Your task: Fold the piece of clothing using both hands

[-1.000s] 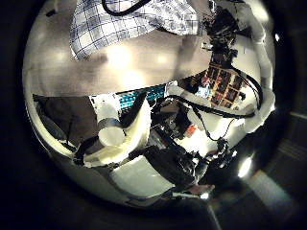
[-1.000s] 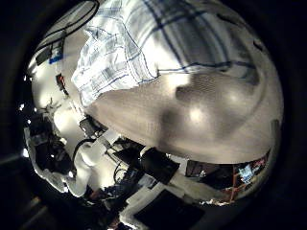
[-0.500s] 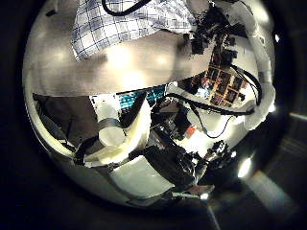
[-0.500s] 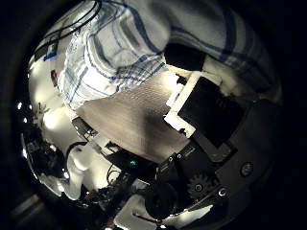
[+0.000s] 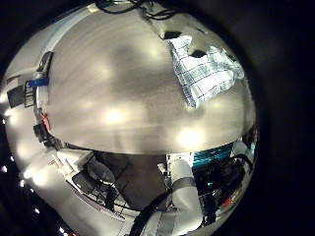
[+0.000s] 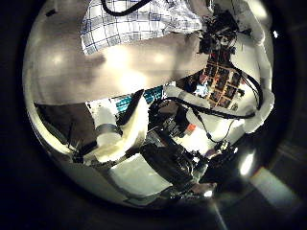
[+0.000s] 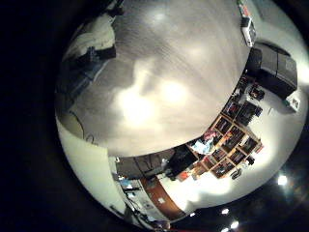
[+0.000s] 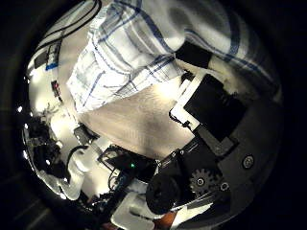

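Note:
A checked garment (image 5: 207,74) lies crumpled on the table (image 5: 118,108), well away from my left hand; none of that hand's fingers show in its palm views. The same garment (image 6: 129,21) shows in the left thumb side view, with my right hand (image 6: 219,38) at its edge. In the right thumb side view the garment (image 8: 134,53) fills much of the picture, so it is close to that palm. My right hand's fingers (image 8: 209,105) curl in over the cloth's edge, one tip resting on the fabric.
Small items (image 5: 39,77) lie near one edge of the table. Shelves with objects (image 7: 227,145) stand beyond the table. My left arm's own body (image 6: 125,144) takes up a large part of the left thumb side view.
My right hand's fingers have curled into view over the garment's edge, and the cloth has bunched under them. The left thumb side view has shifted slightly.

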Action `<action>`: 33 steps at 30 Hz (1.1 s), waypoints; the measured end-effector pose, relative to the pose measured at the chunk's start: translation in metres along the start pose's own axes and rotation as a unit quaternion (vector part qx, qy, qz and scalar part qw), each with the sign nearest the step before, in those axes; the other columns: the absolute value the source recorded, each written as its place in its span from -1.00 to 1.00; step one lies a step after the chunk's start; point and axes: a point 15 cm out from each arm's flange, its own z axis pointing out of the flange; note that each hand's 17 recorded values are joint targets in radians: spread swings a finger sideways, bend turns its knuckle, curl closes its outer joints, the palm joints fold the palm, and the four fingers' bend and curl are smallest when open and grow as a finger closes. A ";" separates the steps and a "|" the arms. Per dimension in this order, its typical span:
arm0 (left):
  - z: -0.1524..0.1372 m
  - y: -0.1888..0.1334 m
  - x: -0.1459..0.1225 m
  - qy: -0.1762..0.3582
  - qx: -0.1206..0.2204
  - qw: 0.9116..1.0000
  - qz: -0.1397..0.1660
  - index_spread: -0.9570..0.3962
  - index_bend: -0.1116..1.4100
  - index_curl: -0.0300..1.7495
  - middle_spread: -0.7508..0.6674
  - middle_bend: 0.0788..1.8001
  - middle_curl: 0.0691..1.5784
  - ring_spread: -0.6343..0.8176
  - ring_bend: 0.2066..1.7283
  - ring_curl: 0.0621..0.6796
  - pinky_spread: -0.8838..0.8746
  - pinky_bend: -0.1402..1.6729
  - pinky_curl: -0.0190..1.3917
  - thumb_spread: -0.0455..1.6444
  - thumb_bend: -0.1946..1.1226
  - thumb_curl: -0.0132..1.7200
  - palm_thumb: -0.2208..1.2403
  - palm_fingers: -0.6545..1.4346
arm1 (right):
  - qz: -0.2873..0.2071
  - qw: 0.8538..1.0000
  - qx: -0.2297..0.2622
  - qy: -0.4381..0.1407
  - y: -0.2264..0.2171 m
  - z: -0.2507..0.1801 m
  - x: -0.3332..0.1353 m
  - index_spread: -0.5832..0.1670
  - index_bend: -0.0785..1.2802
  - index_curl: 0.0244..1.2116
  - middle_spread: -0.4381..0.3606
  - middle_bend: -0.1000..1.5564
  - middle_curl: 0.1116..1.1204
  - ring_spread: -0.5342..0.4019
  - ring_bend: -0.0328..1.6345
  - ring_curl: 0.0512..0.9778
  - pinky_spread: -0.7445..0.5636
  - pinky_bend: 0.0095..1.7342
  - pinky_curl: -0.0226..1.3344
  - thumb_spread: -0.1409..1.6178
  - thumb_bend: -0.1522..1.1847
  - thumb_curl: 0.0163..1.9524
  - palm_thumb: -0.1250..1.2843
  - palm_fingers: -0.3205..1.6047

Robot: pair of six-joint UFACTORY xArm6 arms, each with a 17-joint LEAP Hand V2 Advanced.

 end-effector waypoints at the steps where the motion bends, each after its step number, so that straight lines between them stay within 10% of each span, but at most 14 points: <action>1: 0.006 -0.006 0.003 -0.002 0.005 1.000 0.005 0.31 -0.61 -0.49 0.25 -0.88 -0.62 0.19 -0.41 -0.64 0.29 -0.54 -0.43 0.47 -0.72 -0.65 -0.24 -0.09 | 0.004 1.000 0.001 -0.002 0.006 0.000 0.005 -0.30 0.67 0.30 -0.31 0.67 0.34 -0.31 0.74 0.20 -0.14 0.70 -0.22 0.31 -0.77 -0.37 0.62 0.49; 10: 0.047 -0.062 0.021 -0.021 0.057 0.997 0.048 0.33 -0.62 -0.50 0.20 -0.88 -0.63 0.20 -0.40 -0.62 0.30 -0.53 -0.43 0.59 -0.71 -0.65 -0.13 -0.13 | 0.008 1.000 0.029 -0.005 0.032 -0.013 0.010 -0.25 0.68 0.36 -0.28 0.71 0.34 -0.29 0.76 0.27 -0.12 0.69 -0.13 0.33 -0.79 -0.32 0.62 0.45; 33: 0.089 -0.082 0.007 -0.011 0.001 0.999 0.036 0.36 -0.62 -0.51 0.20 -0.87 -0.62 0.23 -0.42 -0.61 0.34 -0.55 -0.44 0.64 -0.72 -0.65 -0.11 -0.15 | -0.094 0.984 0.146 0.032 0.044 -0.108 -0.114 -0.21 0.67 0.42 -0.25 0.73 0.30 -0.28 0.72 0.36 -0.13 0.57 0.08 0.33 -0.79 -0.26 0.57 0.49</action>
